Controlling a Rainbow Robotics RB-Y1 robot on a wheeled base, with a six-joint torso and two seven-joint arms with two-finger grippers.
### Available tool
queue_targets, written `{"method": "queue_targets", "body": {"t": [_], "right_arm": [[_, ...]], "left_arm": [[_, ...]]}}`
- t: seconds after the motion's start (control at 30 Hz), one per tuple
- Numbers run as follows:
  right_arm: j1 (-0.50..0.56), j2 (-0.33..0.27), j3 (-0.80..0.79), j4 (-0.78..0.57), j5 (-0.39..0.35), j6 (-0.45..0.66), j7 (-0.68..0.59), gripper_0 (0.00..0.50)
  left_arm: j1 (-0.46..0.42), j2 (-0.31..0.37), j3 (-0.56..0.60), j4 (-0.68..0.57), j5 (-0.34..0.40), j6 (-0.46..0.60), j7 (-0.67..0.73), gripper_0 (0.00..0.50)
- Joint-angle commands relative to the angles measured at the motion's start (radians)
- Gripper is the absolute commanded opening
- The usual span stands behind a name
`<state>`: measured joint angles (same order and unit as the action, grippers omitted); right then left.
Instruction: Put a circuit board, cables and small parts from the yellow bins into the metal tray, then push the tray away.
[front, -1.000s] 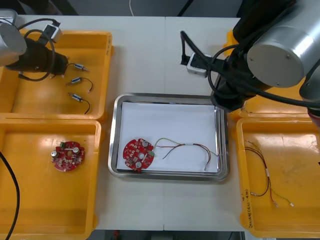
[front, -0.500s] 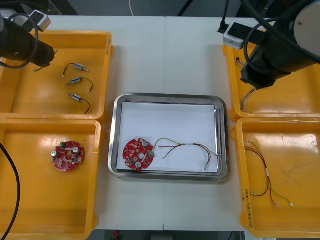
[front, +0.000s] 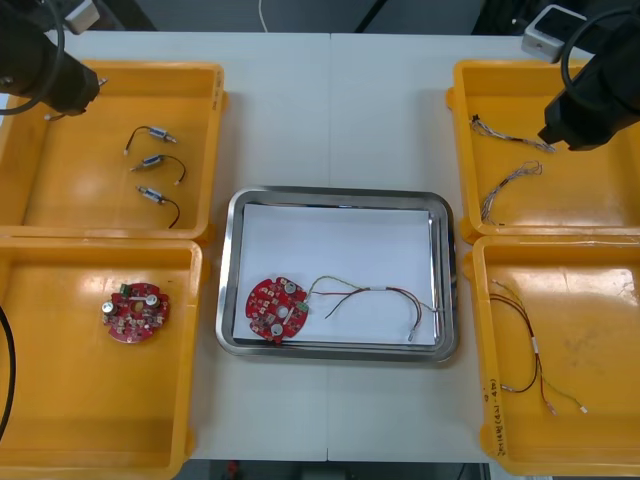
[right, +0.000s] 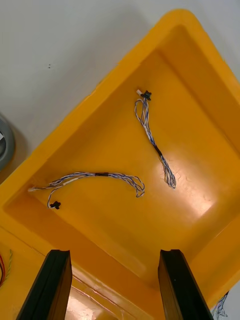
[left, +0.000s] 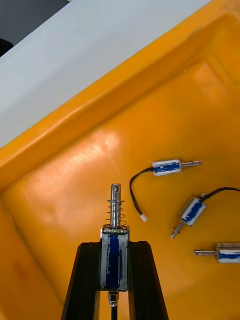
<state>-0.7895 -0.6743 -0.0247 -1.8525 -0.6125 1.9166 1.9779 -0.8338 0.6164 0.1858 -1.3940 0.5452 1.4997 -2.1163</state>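
Three small metal parts lie, from the front, in the yellow bin at ten o'clock, the left gripper over its far corner. One red circuit board and one red and yellow cable sit in the metal tray. Right wrist view: right gripper, fingers apart, above two blue and white cables. Left wrist view: fingers clamped on a fourth part, silver, blue-banded, its sprung pin pointing straight out along them.

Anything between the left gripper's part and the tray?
Three other metal parts and the bin's wall. The left gripper holds the part over the far left bin; the other three, its wall and bare table lie toward the tray, bare beyond the board and cable. The right gripper hangs open over the far right bin.
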Motion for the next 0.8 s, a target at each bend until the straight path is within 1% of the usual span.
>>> {"method": "queue_targets", "body": {"t": [0.03,0.17,0.23,0.3,0.37,0.43,0.57,0.6,0.67,0.8], "right_arm": [[-0.045,-0.036,-0.064,0.041,0.045,0.003,0.032,0.500],[-0.047,-0.039,-0.069,0.075,0.099,0.003,0.035,0.500],[-0.056,-0.039,-0.069,0.099,0.114,0.003,0.035,0.500],[-0.070,-0.039,-0.069,0.138,0.116,0.003,0.038,0.500],[-0.100,-0.039,-0.069,0.202,0.112,0.003,0.042,0.500],[-0.129,-0.037,-0.069,0.253,0.108,0.003,0.048,0.500],[-0.185,-0.022,-0.067,0.352,0.103,0.003,0.067,0.500],[-0.185,-0.022,-0.067,0.352,0.103,0.003,0.067,0.500],[-0.209,-0.016,-0.067,0.391,0.116,0.003,0.084,0.500],[-0.225,-0.010,-0.066,0.432,0.128,0.003,0.105,0.500]], "left_arm": [[0.039,-0.015,-0.048,-0.171,-0.010,0.086,0.319,0.000],[0.067,-0.038,-0.097,-0.290,-0.010,0.143,0.435,0.001],[0.074,-0.044,-0.123,-0.330,-0.010,0.166,0.486,0.001],[0.076,-0.053,-0.152,-0.364,-0.010,0.188,0.532,0.000],[0.076,-0.064,-0.192,-0.410,-0.013,0.211,0.605,0.000],[0.076,-0.073,-0.221,-0.441,-0.021,0.224,0.650,0.000],[0.076,-0.092,-0.295,-0.497,-0.021,0.231,0.742,0.000],[0.076,-0.092,-0.295,-0.497,-0.021,0.231,0.742,0.000],[0.076,-0.101,-0.351,-0.537,-0.024,0.231,0.812,0.000],[0.074,-0.109,-0.419,-0.571,-0.031,0.231,0.883,0.001]]}}
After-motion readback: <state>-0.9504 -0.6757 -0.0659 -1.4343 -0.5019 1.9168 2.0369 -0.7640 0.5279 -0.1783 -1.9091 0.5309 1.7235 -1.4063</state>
